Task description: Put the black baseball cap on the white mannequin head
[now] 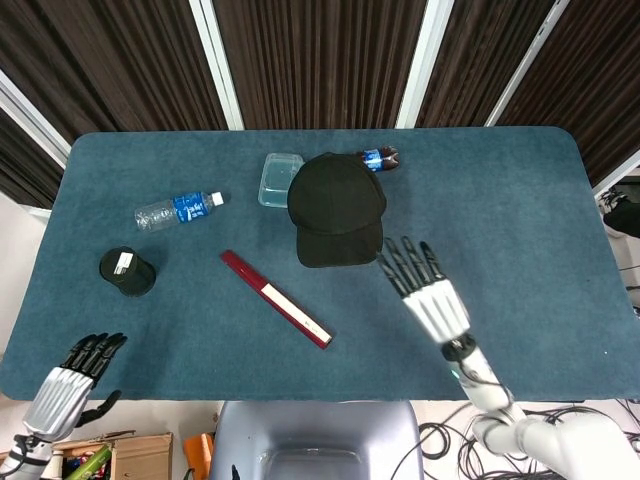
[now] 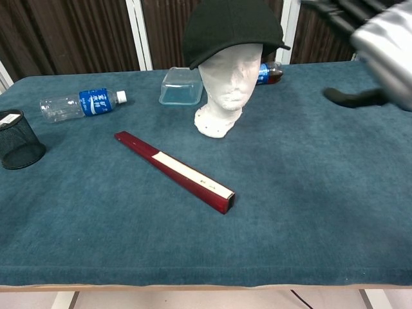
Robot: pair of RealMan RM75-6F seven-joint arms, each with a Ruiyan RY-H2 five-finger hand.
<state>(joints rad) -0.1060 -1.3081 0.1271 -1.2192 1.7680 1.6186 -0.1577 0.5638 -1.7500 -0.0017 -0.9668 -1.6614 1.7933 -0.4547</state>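
The black baseball cap (image 1: 336, 210) (image 2: 228, 28) sits on the white mannequin head (image 2: 226, 90), its brim low over the face. From above the cap hides the head. My right hand (image 1: 428, 291) (image 2: 376, 38) hangs open to the right of the cap, fingers spread, touching nothing; it is blurred in the chest view. My left hand (image 1: 70, 380) stays off the table's near left corner with its fingers loosely apart and empty.
A dark red flat box (image 1: 276, 299) (image 2: 175, 171) lies in front of the mannequin. A clear plastic container (image 2: 181, 86), a water bottle (image 2: 80, 103), a small dark bottle (image 1: 379, 157) and a black mesh cup (image 2: 17, 139) stand around the blue table (image 1: 520, 200).
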